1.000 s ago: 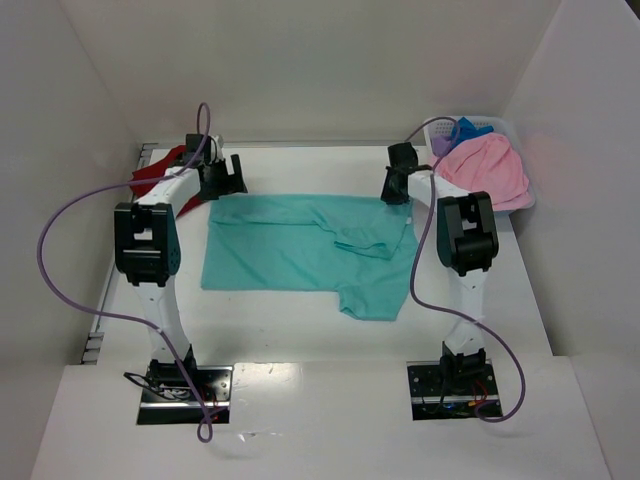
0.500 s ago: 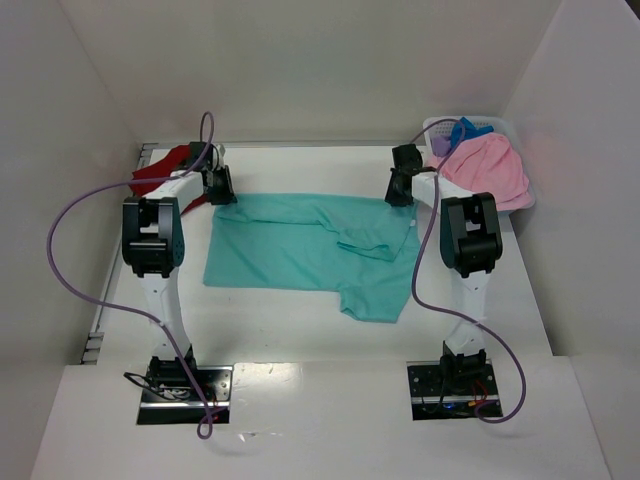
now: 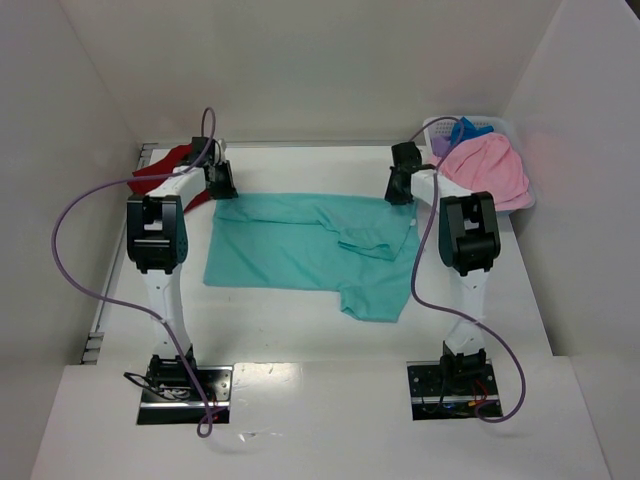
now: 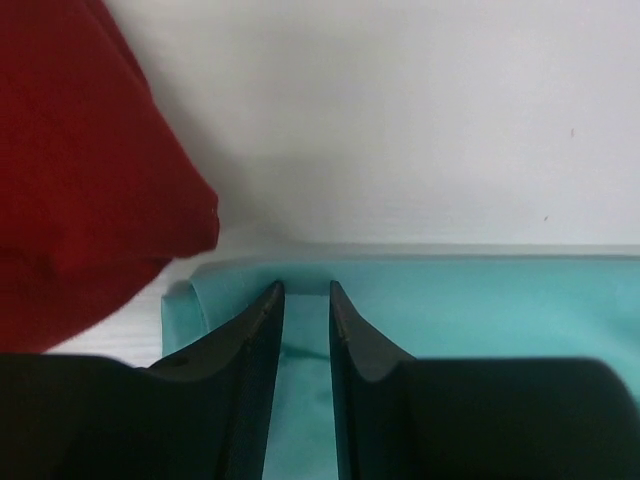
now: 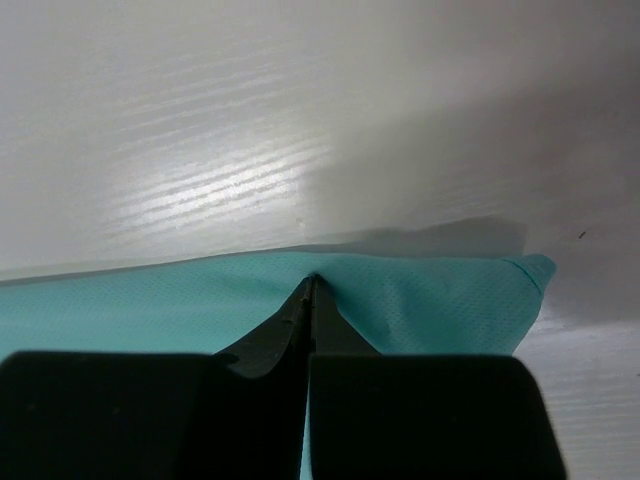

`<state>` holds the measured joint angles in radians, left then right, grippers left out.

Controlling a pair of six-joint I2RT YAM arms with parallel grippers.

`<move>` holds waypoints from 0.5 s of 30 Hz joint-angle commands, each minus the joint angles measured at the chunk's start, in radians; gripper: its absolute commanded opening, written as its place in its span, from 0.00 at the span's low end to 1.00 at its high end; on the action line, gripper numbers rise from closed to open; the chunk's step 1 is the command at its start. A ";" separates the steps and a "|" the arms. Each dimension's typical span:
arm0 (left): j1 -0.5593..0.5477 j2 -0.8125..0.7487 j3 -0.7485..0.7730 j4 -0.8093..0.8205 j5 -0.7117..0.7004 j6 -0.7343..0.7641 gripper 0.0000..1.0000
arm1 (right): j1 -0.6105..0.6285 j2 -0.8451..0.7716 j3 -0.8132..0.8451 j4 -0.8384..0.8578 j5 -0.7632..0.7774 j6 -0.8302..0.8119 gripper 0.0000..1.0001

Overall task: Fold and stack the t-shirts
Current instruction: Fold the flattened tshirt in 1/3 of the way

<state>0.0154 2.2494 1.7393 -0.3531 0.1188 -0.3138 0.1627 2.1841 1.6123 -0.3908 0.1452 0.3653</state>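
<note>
Right wrist: right hand pinches teal t-shirt edge; left wrist: left hand narrowly apart, grip unclear.

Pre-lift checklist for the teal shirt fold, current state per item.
1. Right gripper shut on the far edge of the teal shirt: ok.
2. Left gripper pinching the far edge near the left corner: cannot tell; a narrow gap shows between the jaws.
3. Teal shirt lying flat: not ok, it is rumpled towards the right sleeve.
4. Dark red shirt out of the left gripper: ok, it lies beside it.
</note>
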 commanded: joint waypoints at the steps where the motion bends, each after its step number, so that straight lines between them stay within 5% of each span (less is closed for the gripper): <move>1: 0.003 0.019 0.071 -0.015 -0.008 0.016 0.34 | -0.011 0.068 0.086 -0.059 0.037 -0.023 0.00; 6: 0.003 -0.016 0.065 -0.024 0.004 0.025 0.46 | -0.020 0.103 0.172 -0.077 0.018 -0.023 0.00; 15: 0.003 -0.085 -0.037 -0.052 0.035 0.045 0.43 | -0.020 0.091 0.135 -0.066 -0.001 -0.023 0.00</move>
<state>0.0154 2.2482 1.7466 -0.3752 0.1291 -0.2905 0.1524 2.2673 1.7557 -0.4427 0.1410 0.3500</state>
